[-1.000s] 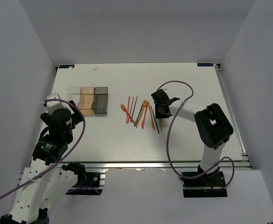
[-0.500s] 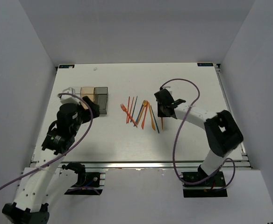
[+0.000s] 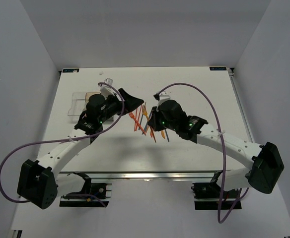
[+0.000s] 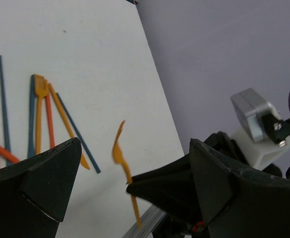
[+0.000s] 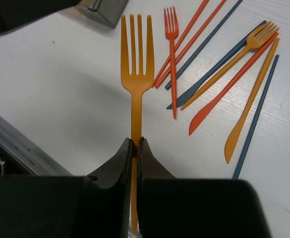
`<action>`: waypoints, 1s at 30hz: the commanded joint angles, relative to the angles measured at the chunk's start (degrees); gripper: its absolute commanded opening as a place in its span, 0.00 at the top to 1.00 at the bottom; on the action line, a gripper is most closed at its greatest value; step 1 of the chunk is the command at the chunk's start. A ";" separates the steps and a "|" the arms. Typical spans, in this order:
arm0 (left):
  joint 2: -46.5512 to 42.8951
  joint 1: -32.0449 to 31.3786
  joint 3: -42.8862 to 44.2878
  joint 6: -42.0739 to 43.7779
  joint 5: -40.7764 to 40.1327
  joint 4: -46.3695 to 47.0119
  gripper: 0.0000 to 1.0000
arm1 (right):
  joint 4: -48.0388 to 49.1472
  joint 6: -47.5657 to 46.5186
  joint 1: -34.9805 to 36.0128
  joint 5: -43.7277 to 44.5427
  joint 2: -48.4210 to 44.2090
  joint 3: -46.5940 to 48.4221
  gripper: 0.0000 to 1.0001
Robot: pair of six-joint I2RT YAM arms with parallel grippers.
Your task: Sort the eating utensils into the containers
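Note:
My right gripper (image 5: 136, 145) is shut on the handle of an orange fork (image 5: 136, 74) and holds it above the table, tines pointing toward the back of the table. It sits over the utensil pile in the top view (image 3: 153, 119). The other utensils (image 3: 144, 118) lie fanned on the table: a red fork (image 5: 172, 59), an orange fork (image 5: 252, 40), a red knife (image 5: 219, 99), an orange knife (image 5: 247, 116) and dark blue sticks. My left gripper (image 3: 129, 101) is open and empty, facing the held fork (image 4: 119, 153). The containers (image 3: 77, 104) are mostly hidden under the left arm; a dark grey bin corner (image 5: 108, 10) shows.
The table's aluminium front rail (image 5: 6, 139) runs along the near edge. Grey walls enclose the table on the left, back and right. Purple cables (image 3: 204, 99) loop over both arms.
The left arm swung from the near left side out over the bins, toward the utensils. The right gripper moved left from the pile's right end and now holds an orange fork off the table.

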 commanded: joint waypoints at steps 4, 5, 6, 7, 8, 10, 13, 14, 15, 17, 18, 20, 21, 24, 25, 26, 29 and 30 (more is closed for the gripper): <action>2.89 -4.19 5.54 4.36 0.28 -1.84 0.06 | -3.28 0.76 4.86 6.39 -1.41 3.93 1.00; 3.24 -4.54 5.19 4.54 0.36 -2.11 0.07 | -3.46 0.67 5.04 6.58 -1.06 4.28 1.00; 3.50 -4.54 4.84 4.54 0.71 -2.02 0.10 | -3.89 0.59 5.39 6.67 -0.79 4.81 1.00; 3.68 -4.63 4.58 4.62 0.54 -2.20 0.15 | -4.33 0.41 6.01 7.28 -0.10 5.33 1.00; 3.94 -4.71 4.58 5.23 0.45 -3.41 0.17 | -5.12 0.41 6.27 7.89 0.17 6.21 1.00; 4.47 -4.72 4.75 6.29 0.02 -5.00 0.22 | -5.48 0.50 6.89 8.86 0.35 6.66 1.00; 4.39 -4.72 5.28 8.66 -0.78 -7.99 0.22 | -5.57 0.85 6.98 10.09 -0.44 6.48 1.00; 4.21 -4.72 5.28 9.10 -0.78 -8.17 0.23 | -5.57 0.85 6.98 10.36 -0.53 6.48 1.00; 4.12 -4.72 5.10 9.20 -0.34 -7.83 0.26 | -5.57 0.85 6.98 10.62 -0.62 6.65 1.00; 4.21 -4.72 5.10 9.20 1.06 -7.30 0.41 | -5.74 0.76 6.98 11.06 -0.62 6.83 1.00; 4.47 -4.72 5.19 9.28 1.59 -7.12 0.48 | -5.83 0.59 6.98 11.15 -0.53 7.35 1.00; 5.35 -4.72 5.80 9.63 3.17 -7.12 0.59 | -5.92 0.32 6.98 10.80 0.00 7.80 1.00; 5.61 -4.72 6.15 9.90 3.61 -7.29 0.68 | -6.09 0.23 7.07 10.71 0.26 8.32 1.00; 6.84 -4.72 7.38 11.13 4.41 -7.99 0.81 | -5.92 0.23 7.07 10.27 0.26 8.15 1.00; 7.11 -4.72 8.08 11.39 4.23 -8.26 0.82 | -5.57 0.23 7.15 10.27 -0.17 7.98 1.00; 7.72 -4.72 8.35 11.92 4.32 -8.61 0.84 | -5.31 0.23 7.07 10.27 -0.44 7.71 1.00; 8.69 -4.72 9.32 12.27 3.88 -8.79 0.84 | -4.43 -0.03 7.07 10.53 -1.84 6.75 1.00; 9.30 -4.72 9.41 12.10 4.06 -8.44 0.87 | -4.34 -0.03 7.07 10.71 -2.02 6.66 1.00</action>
